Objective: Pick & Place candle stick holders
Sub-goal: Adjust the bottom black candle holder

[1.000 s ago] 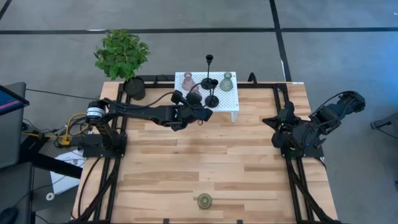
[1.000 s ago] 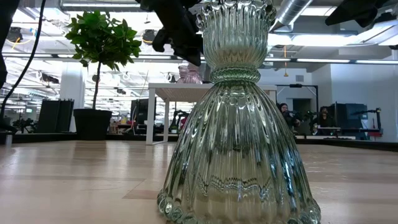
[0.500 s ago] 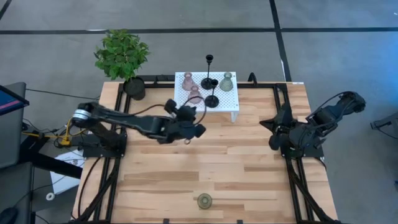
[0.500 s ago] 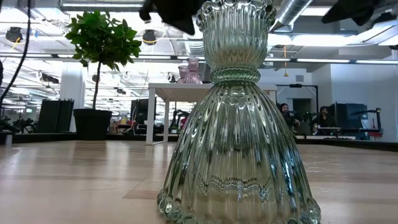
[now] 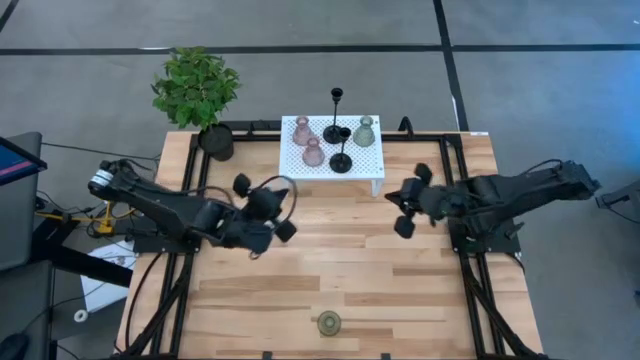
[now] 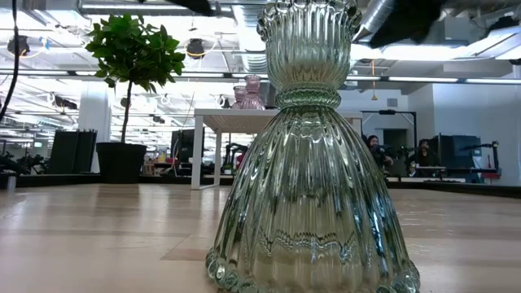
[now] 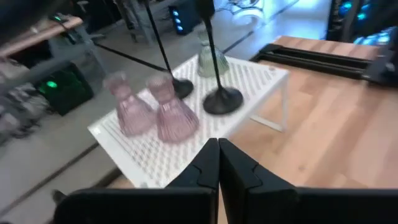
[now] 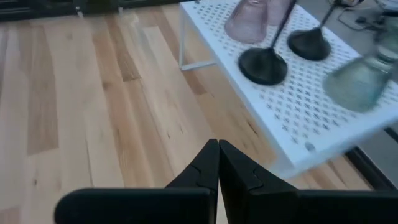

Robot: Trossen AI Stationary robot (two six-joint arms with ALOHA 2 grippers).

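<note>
A white perforated shelf point(image 5: 372, 165) stands at the table's far middle. On it stand two pink holders point(image 5: 301, 130) point(image 5: 313, 152), one olive-green holder point(image 5: 365, 131) and two black stemmed holders point(image 5: 337, 120) point(image 5: 342, 158). Another olive-green ribbed glass holder point(image 5: 329, 323) stands upright on its base near the table's front edge and fills the low view point(image 6: 313, 163). My left gripper point(image 5: 272, 203) hovers shut to the left of the shelf, nearer the front, pointing at the shelf point(image 7: 218, 144). My right gripper point(image 5: 400, 200) hovers shut just right of the shelf point(image 8: 218, 144). Neither holds anything.
A potted plant point(image 5: 197, 88) in a black pot point(image 5: 216, 141) stands at the far left corner. Black frame rails point(image 5: 455, 190) run along the table's sides. Bare wood lies between the shelf and the near holder. People sit in the room behind point(image 6: 373, 148).
My left gripper has drawn back from the shelf toward the table's left and near edges, rising a little, still shut. The pink holder it was beside stays on the shelf. My right gripper has swung from the right edge toward the shelf.
</note>
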